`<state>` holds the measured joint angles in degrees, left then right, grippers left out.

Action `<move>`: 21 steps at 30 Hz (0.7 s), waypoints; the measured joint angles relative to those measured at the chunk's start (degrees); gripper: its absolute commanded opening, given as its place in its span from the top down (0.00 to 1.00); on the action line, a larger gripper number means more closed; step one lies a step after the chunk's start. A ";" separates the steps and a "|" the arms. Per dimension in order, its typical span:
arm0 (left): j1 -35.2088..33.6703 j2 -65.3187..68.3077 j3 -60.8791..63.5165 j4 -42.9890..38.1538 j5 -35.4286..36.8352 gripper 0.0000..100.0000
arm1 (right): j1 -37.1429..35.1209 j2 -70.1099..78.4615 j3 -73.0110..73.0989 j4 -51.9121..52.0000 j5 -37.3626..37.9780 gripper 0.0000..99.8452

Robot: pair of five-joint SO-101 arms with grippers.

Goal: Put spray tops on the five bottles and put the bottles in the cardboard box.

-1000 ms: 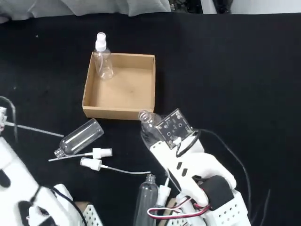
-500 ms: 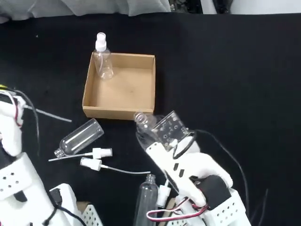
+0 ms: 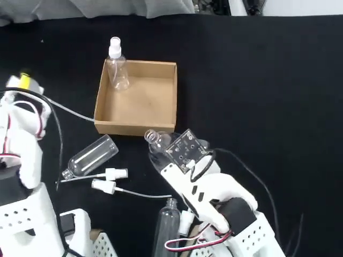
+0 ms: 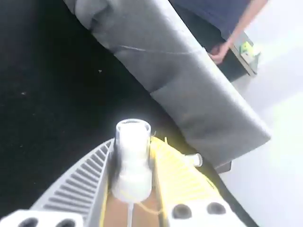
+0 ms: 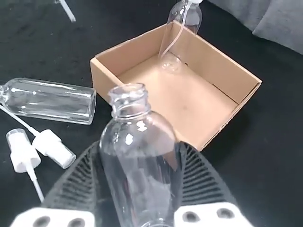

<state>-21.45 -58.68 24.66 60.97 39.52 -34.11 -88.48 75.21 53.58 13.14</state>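
the right tool [image 5: 140,156] is clamped round the body of an open bottle [image 5: 135,132] just in front of the box [image 3: 135,128]. the bottle's long axis is near upright with its bare neck up and leaning boxward, likely to take a top. the left tool [image 4: 133,161] pinches a spray top [image 4: 132,142], nozzle away from the wrist, tube trailing toward the box. a capped bottle [image 3: 117,67] stands in a box corner. a second bottle [image 3: 90,155] and loose tops [image 3: 117,173] lie on the bench [image 3: 257,80].
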 measured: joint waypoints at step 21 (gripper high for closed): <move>1.23 -0.09 5.54 0.00 5.54 0.97 | -5.71 -0.09 8.26 -10.11 0.00 0.97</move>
<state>-20.22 -58.77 30.20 60.97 45.05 -39.82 -88.57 83.47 43.47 13.14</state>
